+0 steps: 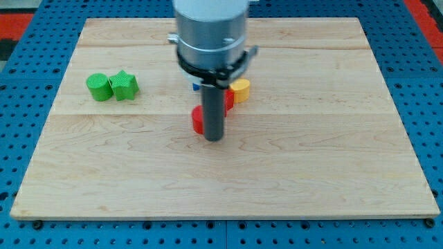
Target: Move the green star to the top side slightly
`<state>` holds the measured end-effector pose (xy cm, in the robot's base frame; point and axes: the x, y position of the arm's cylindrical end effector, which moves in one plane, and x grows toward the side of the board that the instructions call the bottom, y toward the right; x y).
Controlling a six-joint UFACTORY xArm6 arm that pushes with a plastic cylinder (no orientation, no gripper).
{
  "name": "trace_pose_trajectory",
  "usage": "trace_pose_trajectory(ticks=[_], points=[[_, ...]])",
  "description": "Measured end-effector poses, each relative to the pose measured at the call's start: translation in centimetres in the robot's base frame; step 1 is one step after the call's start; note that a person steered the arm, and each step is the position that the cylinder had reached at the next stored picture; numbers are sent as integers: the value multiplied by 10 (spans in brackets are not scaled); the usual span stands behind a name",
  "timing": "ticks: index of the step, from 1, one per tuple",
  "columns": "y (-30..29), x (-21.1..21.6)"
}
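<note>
The green star (124, 84) sits at the bench's (311, 166) left touching a green cylinder (99, 87), well apart from my tip (214, 139), a jawless rod tool beside a red block (199, 120) mid-bench.

Robotics lab bench, wooden board (311, 173) on blue perforated pegboard table (28, 83)

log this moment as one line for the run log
task: nudge green star toward view's top | my tip: mid-board, beside red block, far right of star | star: touching green cylinder | status: not yet reached
</note>
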<state>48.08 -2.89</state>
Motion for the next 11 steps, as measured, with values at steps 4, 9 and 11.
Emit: trace_pose_trajectory(ticks=[4, 9, 11], points=[[-134, -70], [-72, -56], [-47, -40]])
